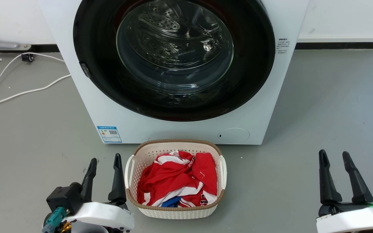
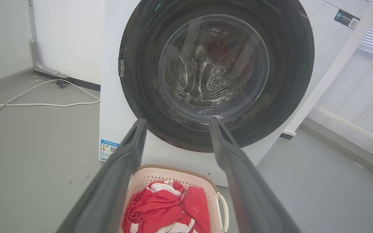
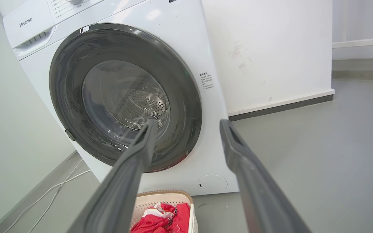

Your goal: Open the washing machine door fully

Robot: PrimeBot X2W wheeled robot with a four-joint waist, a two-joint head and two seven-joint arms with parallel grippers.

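Note:
The washing machine (image 1: 180, 131) is a white front-loader facing me across the grey floor. Its door (image 1: 254, 64), a glossy black disc with a clear glass bowl, lies flat against the front, shut; a small latch tab (image 1: 85, 70) sits on its left rim. The steel drum shows through the glass. In the wrist views the door (image 2: 290, 64) (image 3: 66, 84) stands some way ahead of the fingers. My left gripper (image 1: 105, 161) is open at the lower left, and my right gripper (image 1: 334, 157) is open at the lower right; both are empty and well short of the machine.
A white laundry basket (image 1: 131, 168) with a brown woven rim holds red and white clothes, on the floor between my grippers and just before the machine. White cables (image 1: 21, 93) trail over the floor at the left. A white wall stands behind, railings at the right (image 2: 361, 106).

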